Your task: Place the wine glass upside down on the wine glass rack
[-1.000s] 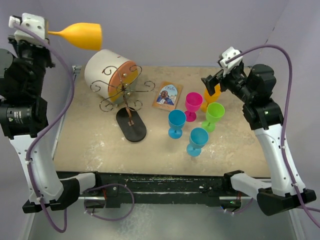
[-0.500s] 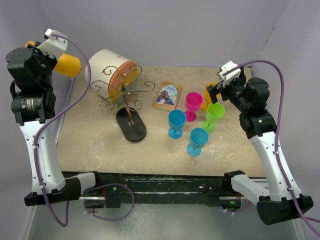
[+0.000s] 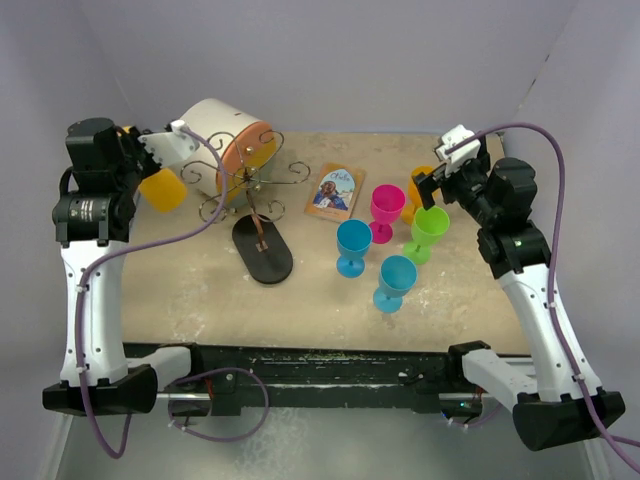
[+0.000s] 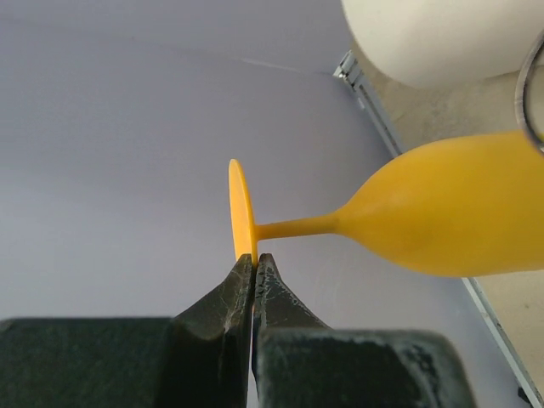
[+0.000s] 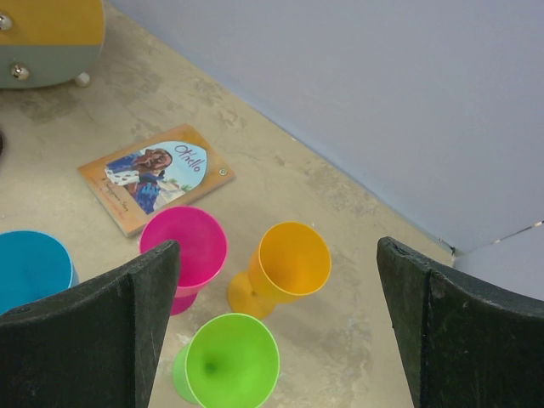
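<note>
My left gripper [image 4: 253,259] is shut on the rim of the foot of a yellow-orange wine glass [image 4: 442,212]. In the top view that wine glass [image 3: 163,190] hangs with its bowl pointing down and to the right. It is at the table's left edge, just left of the wine glass rack [image 3: 250,185]. The rack is a dark wire stand with scroll arms on a black oval base [image 3: 263,250]. One rack wire [image 4: 535,93] shows at the right edge of the left wrist view. My right gripper [image 5: 276,246] is open above another orange glass [image 5: 289,263].
A white cylinder with an orange inside [image 3: 215,145] lies right behind the rack. A small book [image 3: 335,190] lies mid-table. Pink [image 3: 387,205], green [image 3: 430,225] and two blue glasses [image 3: 353,240] [image 3: 397,275] stand upright at the right.
My left arm has come down from high at the back left toward the rack, and the held glass has turned from lying level to bowl-down. The right arm shifted slightly, then held still.
</note>
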You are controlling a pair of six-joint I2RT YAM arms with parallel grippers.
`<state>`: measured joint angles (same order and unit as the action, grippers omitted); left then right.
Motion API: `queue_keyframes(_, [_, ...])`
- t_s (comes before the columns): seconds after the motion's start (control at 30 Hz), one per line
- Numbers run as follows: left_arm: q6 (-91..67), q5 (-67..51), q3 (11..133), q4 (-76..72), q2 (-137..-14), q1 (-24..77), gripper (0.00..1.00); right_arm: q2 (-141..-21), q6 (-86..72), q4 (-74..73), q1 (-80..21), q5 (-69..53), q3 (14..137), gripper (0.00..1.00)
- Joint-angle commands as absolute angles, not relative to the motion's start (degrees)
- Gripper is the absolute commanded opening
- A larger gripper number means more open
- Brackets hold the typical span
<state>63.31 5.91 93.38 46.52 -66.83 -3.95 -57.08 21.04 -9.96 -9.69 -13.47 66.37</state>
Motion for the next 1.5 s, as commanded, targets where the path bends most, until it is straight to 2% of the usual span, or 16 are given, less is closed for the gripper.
queue_keyframes(0.0, [69.68,1.49,91.46,44.98,-66.73,-1.18,0.00,-56.43,20.86,-7.12,-9.34,-15.36,66.10,1.00])
queue_keyframes(0.7, [78.42,-15.93,91.50,45.60,-71.77,5.42,0.00,-57.08,21.02,-7.12,-8.91,-16.26,65.84,1.00])
queue_keyframes(1.47, [77.04,-23.57,95.09,47.65,-73.10,6.65,0.00,-57.70,21.18,-7.03,-8.53,-16.50,65.65,1.00])
